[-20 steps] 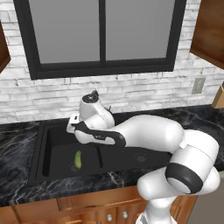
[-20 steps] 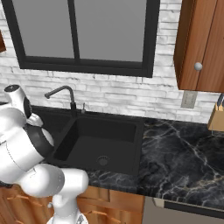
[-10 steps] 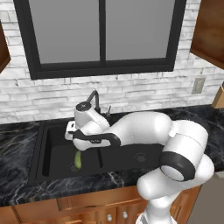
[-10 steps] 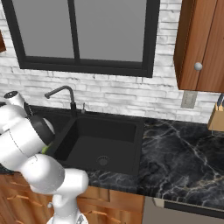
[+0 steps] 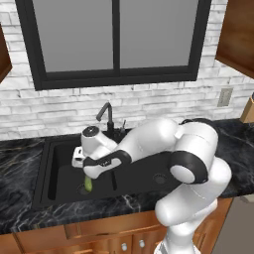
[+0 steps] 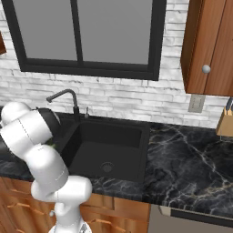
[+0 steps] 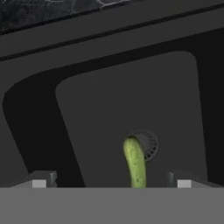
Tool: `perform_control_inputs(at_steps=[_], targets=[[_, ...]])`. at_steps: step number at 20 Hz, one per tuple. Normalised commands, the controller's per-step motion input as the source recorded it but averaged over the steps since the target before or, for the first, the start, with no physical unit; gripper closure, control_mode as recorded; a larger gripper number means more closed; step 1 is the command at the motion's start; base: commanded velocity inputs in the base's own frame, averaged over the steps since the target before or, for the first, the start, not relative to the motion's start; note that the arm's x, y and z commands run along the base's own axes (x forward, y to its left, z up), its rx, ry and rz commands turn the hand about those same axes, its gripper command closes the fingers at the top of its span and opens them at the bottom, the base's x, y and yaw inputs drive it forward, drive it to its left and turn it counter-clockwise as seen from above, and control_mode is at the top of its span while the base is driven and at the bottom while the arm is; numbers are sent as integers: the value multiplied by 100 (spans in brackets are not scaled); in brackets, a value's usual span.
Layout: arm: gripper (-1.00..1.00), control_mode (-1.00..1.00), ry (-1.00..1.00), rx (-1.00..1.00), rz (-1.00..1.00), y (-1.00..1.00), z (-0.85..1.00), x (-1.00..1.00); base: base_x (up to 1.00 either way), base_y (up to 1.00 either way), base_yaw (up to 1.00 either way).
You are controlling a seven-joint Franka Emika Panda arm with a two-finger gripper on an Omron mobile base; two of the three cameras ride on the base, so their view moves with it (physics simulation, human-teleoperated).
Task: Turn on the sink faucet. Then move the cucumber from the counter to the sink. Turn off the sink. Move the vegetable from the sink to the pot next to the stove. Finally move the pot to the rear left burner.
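One cucumber (image 7: 135,164) lies mid-basin between the open gripper (image 7: 111,180) tips.

No readable text, labels, brands, numbers or signs in any view.
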Motion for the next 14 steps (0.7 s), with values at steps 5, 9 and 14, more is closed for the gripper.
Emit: perform_control_inputs(at_steps=[5,9,14], targets=[[-100,-100,1,-4,0,9,-45,16,0,0,0],[-100,-100,0,-5,0,5,-33,14,0,0,0],[-100,-100,0,-6,0,6,-35,8,0,0,0]])
